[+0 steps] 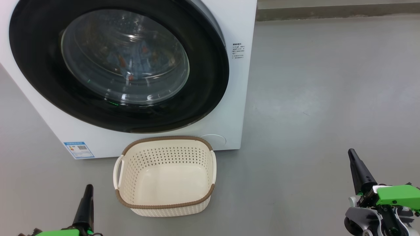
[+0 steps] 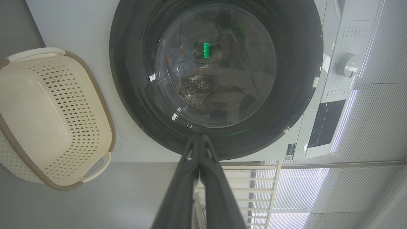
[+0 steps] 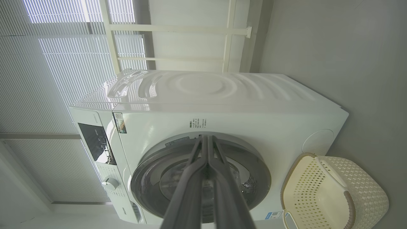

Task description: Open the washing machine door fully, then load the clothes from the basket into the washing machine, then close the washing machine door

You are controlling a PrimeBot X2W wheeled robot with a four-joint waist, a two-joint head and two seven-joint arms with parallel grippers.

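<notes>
Closing door (image 1: 108, 88): looks shut, ahead of both hands; latch may not be caught.
Clothes (image 1: 134, 57): behind glass; could be trapped at rim.
Basket (image 1: 165, 177): empty, between hands.
Left hand (image 1: 88, 190), right hand (image 1: 353, 158): closed, empty.

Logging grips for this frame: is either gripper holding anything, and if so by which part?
Nothing is held. The left gripper and the right gripper are both shut on nothing, clear of the basket and the closed washing machine door.
</notes>
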